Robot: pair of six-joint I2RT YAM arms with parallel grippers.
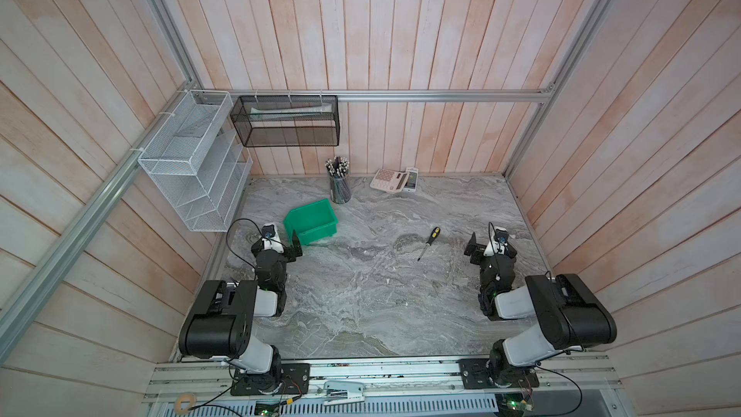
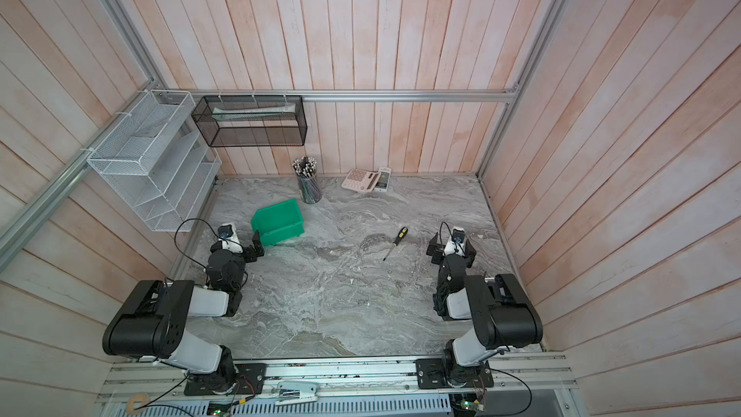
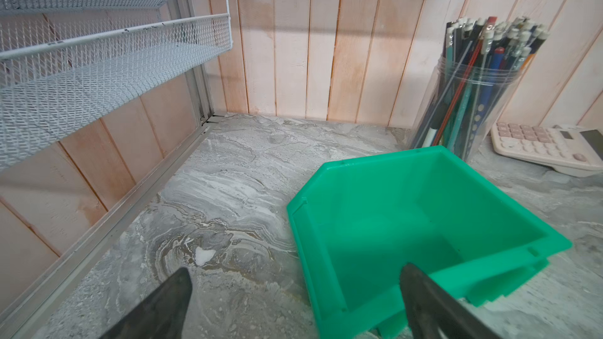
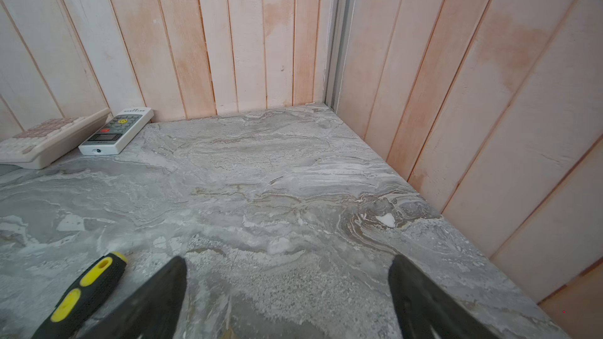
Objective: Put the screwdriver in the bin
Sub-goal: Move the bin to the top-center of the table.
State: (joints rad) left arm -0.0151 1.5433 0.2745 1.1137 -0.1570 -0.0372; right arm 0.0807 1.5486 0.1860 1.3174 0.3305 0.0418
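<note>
On counter (image 1: 381, 294): bin (image 1: 316, 234) at left, screwdriver (image 1: 428, 243) well apart to its right, pencil jar (image 1: 340, 190) just behind bin, calculator (image 1: 387, 181) against back wall (image 1: 401, 134).

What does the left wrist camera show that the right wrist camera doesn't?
Only the left wrist view shows the bin, the pencil cup and the white rack. Only the right wrist view shows the screwdriver and the remote. Both show the calculator, the table and an open gripper: the left gripper by the bin, the right gripper by the screwdriver.
</note>
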